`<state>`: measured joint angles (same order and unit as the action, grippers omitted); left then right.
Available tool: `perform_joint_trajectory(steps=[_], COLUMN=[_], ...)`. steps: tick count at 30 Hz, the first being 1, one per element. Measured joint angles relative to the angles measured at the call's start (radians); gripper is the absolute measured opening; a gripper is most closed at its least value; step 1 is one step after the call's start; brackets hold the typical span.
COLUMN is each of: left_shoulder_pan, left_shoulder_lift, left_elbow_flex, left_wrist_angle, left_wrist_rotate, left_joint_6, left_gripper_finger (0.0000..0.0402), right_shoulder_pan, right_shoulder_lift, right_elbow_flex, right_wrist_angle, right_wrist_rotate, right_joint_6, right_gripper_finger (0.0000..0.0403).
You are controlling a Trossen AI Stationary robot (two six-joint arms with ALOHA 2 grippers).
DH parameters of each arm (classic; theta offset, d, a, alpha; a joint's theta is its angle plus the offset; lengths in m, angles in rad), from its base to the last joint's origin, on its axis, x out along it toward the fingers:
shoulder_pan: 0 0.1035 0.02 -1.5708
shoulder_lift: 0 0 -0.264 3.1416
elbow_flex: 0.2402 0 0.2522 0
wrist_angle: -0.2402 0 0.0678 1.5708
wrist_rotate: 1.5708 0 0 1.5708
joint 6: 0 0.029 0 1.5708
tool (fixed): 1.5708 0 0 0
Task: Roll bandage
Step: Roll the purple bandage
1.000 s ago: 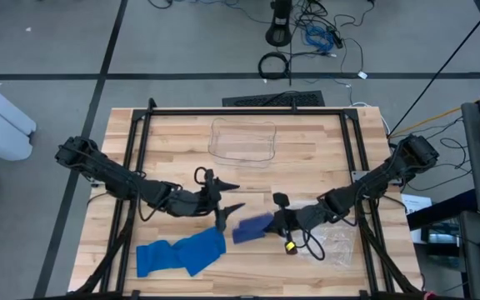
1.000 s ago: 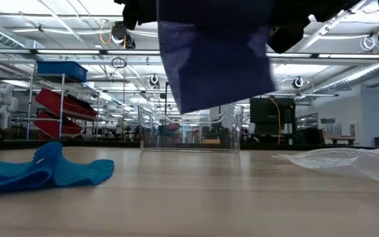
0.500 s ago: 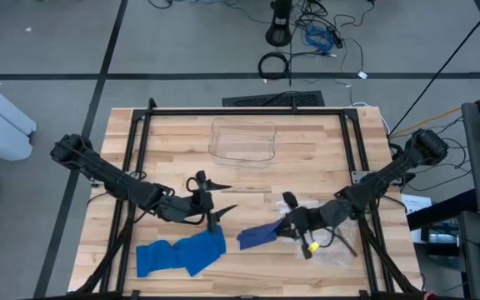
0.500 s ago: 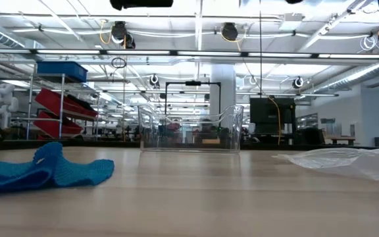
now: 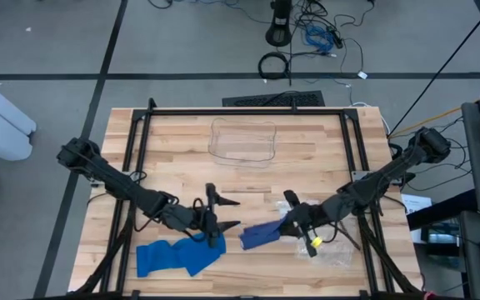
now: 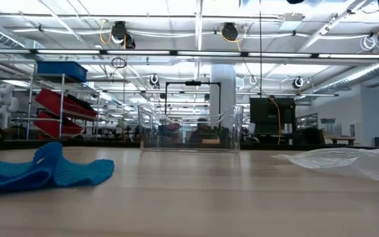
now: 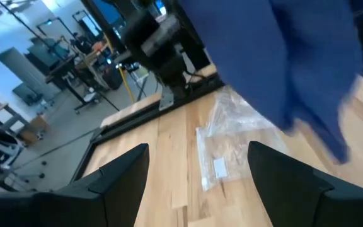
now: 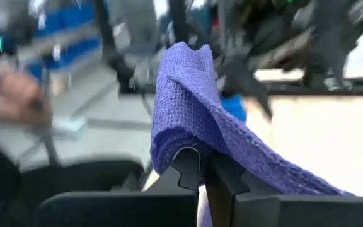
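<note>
A dark blue bandage [image 5: 259, 234] hangs clear of the table near the front middle, with my right gripper [image 5: 284, 230] shut on it. The right wrist view shows it bunched over the shut fingers [image 8: 188, 113]. My left gripper [image 5: 233, 212] stands open just left of it, its fingertips pointing at the bandage [image 7: 282, 57] and touching nothing. A light blue bandage [image 5: 181, 253] lies crumpled on the table near the front left [image 6: 45, 171]. Both grippers are above the low view's picture. My right gripper pinches the dark blue bandage between its two shut fingers [image 8: 191, 167], at a bunched fold [image 8: 180, 142] at the bandage's right end. The fingers come about level from the table's right. The bandage is lifted clear, reaching out past the fingertips toward my left gripper.
A clear plastic container [image 5: 242, 140] stands at the far middle [image 6: 189, 135]. A crumpled clear plastic wrapper [image 5: 333, 247] lies at the front right [image 6: 347, 161], below my right arm. A black frame rail [image 5: 248, 112] runs round the table.
My right gripper has risen with the dark blue bandage, lifting it out of the low view. My left gripper has moved toward the near edge and rolled about its own axis, staying open.
</note>
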<state>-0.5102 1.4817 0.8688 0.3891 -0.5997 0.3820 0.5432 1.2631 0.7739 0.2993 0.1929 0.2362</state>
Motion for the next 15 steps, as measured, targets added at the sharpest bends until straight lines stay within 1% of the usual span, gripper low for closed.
perform_joint_trajectory(steps=[5, 7, 10, 12, 15], left_shoulder_pan=[-0.015, -0.015, -0.014, -0.014, -0.015], left_shoulder_lift=[-0.005, -0.005, -0.004, -0.004, 0.009], left_elbow_flex=[0.0, 0.0, 0.0, 0.0, 0.0], left_wrist_angle=[0.003, 0.017, 0.045, 0.075, 0.133], left_wrist_rotate=[0.003, 0.051, 0.154, 0.217, 0.264], left_joint_6=[0.026, 0.028, 0.028, 0.028, 0.023], left_gripper_finger=[0.0276, 0.0276, 0.0276, 0.0276, 0.0276], right_shoulder_pan=[0.008, 0.017, 0.023, 0.023, 0.022], right_shoulder_lift=[-0.002, -0.002, -0.002, -0.002, 0.005], right_elbow_flex=[0.0, 0.0, 0.0, 0.0, 0.0], right_wrist_angle=[-0.079, -0.092, -0.14, -0.155, -0.162], right_wrist_rotate=[-0.169, -0.227, -0.335, -0.362, -0.337], right_joint_6=[-0.175, -0.236, -0.303, -0.327, -0.36], right_gripper_finger=[0.0, 0.0, 0.0, 0.0, 0.0])
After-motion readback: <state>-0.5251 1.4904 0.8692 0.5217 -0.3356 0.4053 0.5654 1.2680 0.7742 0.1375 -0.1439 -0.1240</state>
